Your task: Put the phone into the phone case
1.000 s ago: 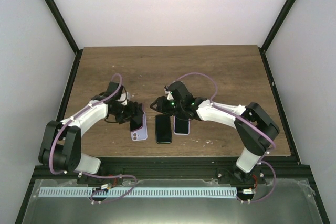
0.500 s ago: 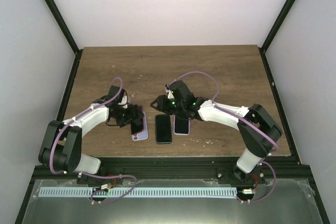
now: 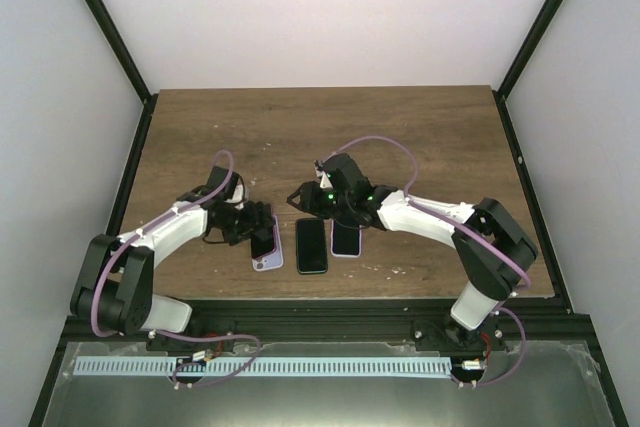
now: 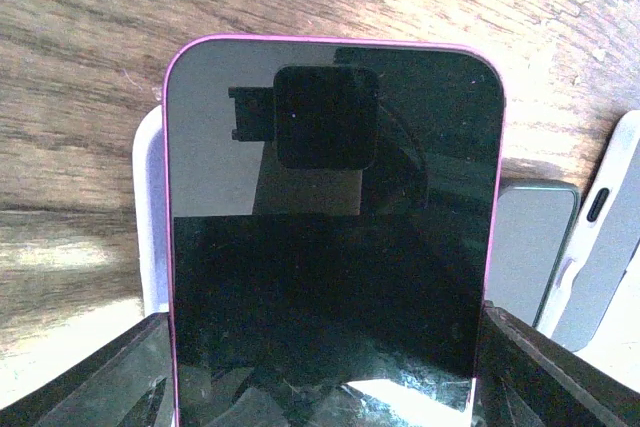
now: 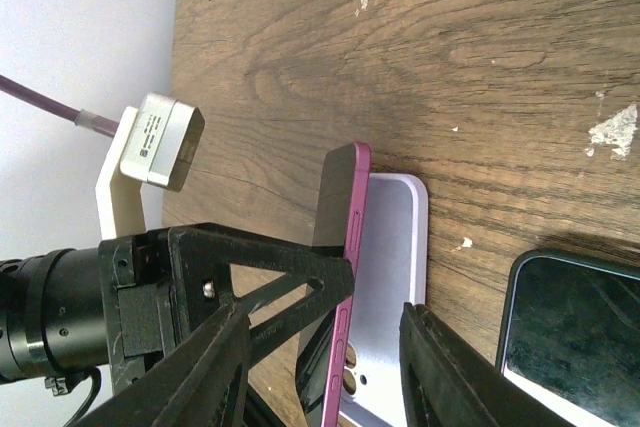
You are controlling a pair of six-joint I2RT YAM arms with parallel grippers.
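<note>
2 grippers, 1 loaded.

1. Left gripper (image 3: 252, 228): jaws pinching the phone (image 4: 330, 247) across its width, around the middle of its long sides.
2. Phone: pink-edged, dark screen, held tilted over the phone case (image 5: 392, 267). We cannot tell whether they touch.
3. Phone case: lavender, flat on the table (image 3: 420, 137), lower left of centre in the top view. Its long axis roughly matches the phone's, and a strip peeks out left of the phone in the left wrist view.
4. Right gripper (image 3: 300, 197): jaws partly spread, holding nothing, near the case.

We judge the left arm nearer.
</note>
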